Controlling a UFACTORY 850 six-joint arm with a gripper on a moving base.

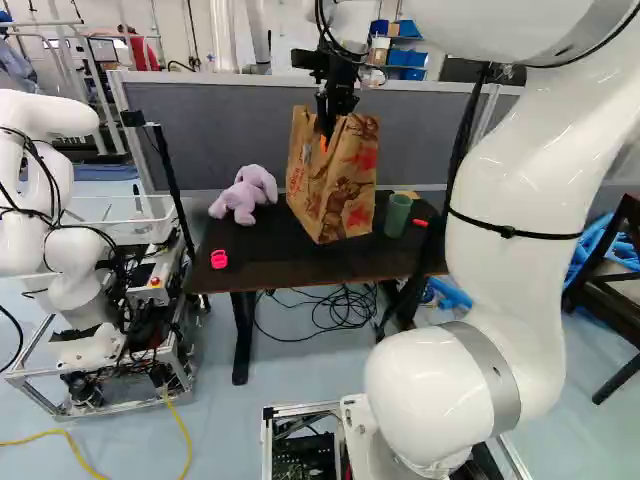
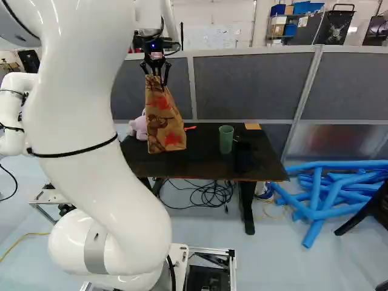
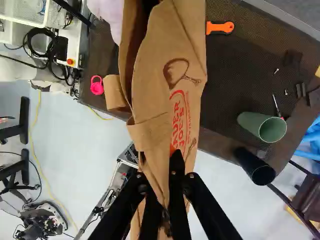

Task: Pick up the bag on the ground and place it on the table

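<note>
**Paper bag at the bench, leaning in the tool's grip**

The tool (image 1: 328,130) is clamped on the top of the brown paper bag (image 1: 333,185), which hangs tilted over the bench (image 2: 200,163); whether its base touches down, I cannot tell. Letting go at this slant could topple it, perhaps over the front edge. Lowering it askew might crumple a corner, and a sideways swing could nudge the purple plush toy (image 1: 245,195) or green cup (image 2: 226,139).
</note>
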